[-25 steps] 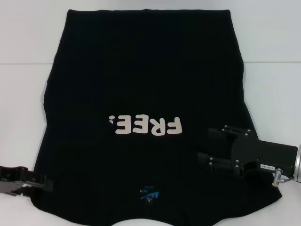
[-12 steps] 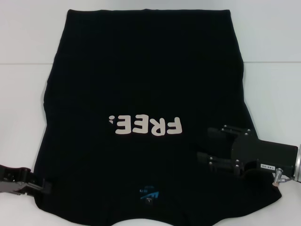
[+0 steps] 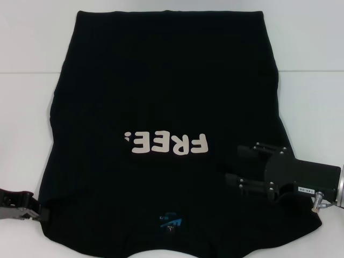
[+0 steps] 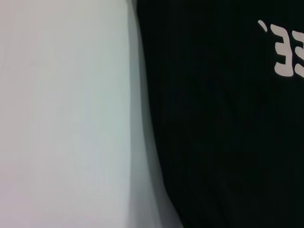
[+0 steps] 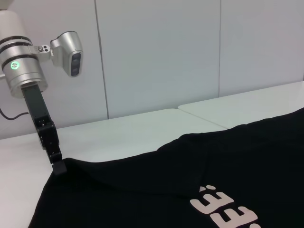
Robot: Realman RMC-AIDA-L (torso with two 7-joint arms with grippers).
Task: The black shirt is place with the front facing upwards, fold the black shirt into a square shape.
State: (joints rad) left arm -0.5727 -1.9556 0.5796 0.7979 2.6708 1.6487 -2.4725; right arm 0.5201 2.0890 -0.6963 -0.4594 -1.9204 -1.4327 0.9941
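The black shirt (image 3: 166, 107) lies spread flat on the white table (image 3: 317, 102), its lettering facing up. The left gripper (image 3: 42, 214) meets the shirt's near left edge; whether it grips cannot be told. The right gripper (image 3: 236, 164), jaws apart, hovers over the shirt's near right side.

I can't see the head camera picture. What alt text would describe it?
A black shirt with pale "FREE!" lettering lies spread face-up on a white table. The right gripper hovers open over the shirt's near right side, and the left gripper sits at its near left edge.
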